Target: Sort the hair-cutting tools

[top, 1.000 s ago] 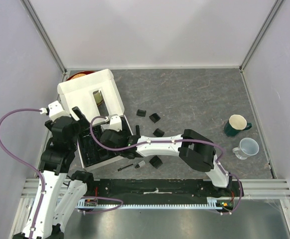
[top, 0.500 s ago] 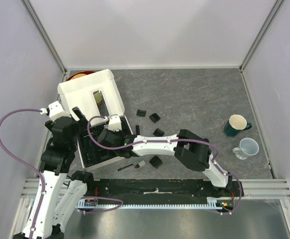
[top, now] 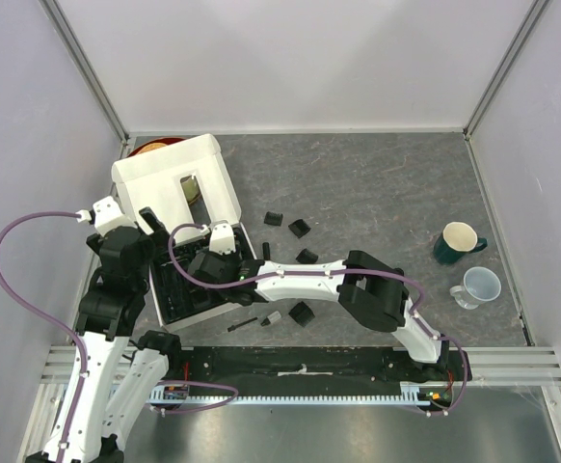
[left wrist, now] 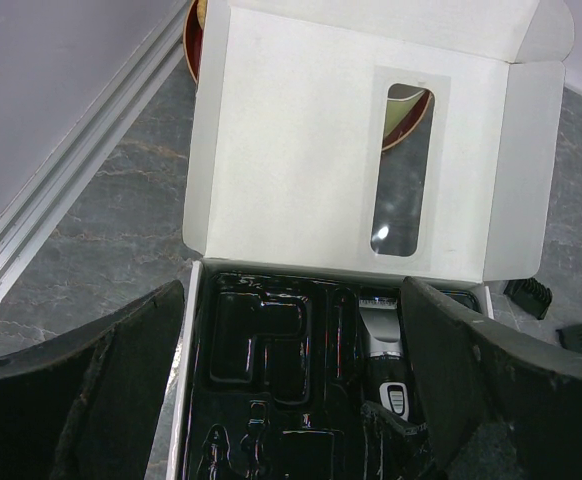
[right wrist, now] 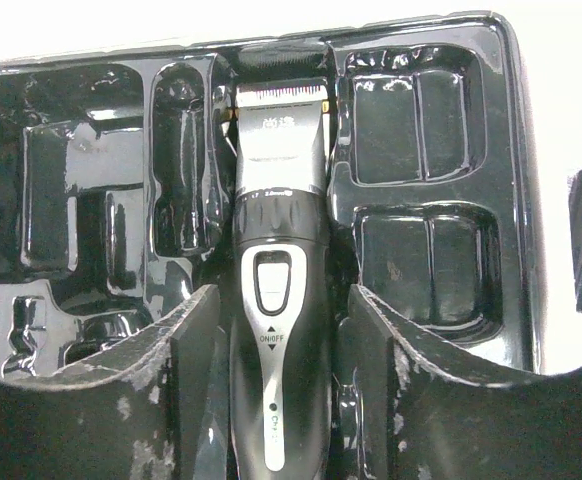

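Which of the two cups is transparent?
The plastic cup nearer the front of the table; the dark green mug behind it is opaque.

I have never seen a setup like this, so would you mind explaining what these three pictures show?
These are two white robot arms bolted to a table, each ending in a two-finger gripper. The wide picture looks down from above; the other two come from cameras on the wrists. On the grey table lie a white box with a black tray, small black comb guards, a green mug and a clear cup. The right gripper hangs open over the clipper, a finger on each side; the clipper lies in its tray slot. The left gripper hovers open over the box, holding nothing.
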{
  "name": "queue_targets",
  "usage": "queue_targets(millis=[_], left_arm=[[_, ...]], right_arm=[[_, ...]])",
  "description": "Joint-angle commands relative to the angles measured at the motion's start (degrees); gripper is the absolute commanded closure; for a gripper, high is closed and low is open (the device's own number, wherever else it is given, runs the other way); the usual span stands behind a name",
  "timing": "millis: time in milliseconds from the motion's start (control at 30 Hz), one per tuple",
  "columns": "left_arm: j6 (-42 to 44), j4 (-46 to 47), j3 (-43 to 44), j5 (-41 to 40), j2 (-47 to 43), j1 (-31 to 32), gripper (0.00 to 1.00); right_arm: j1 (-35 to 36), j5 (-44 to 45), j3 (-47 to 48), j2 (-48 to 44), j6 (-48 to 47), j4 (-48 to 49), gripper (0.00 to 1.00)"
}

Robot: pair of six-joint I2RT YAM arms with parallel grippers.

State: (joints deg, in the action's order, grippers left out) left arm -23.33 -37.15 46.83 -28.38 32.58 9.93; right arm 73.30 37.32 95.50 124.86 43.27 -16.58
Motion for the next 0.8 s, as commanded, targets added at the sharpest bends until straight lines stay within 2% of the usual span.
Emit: queue_targets(millis=[0,367,533,767], left_arm=[[-0.75,2.69,-0.07,-1.5,-0.76,-0.18,0.05],[-0.75,2.69,-0.16,-1.59,-0.76,-0.27,0.05],[-0.75,2.69,-0.16,-1.68,-0.67,-0.18,0.05],[-1.01,2.69,-0.16,-1.24,-0.67,-0.18,0.05]], right_arm=[[0.36,-1.37,1.27,-4.8,-0.37,-0.21,0.4],[0.27,-7.17,-3.13,-9.1,-1.25,-4.25,0.5],[0.36,-11.56,-4.36,-9.28,-2.13,-6.27,0.54],[0.36,-12.98,-6.03,-7.62,-1.52,-7.33,0.6]])
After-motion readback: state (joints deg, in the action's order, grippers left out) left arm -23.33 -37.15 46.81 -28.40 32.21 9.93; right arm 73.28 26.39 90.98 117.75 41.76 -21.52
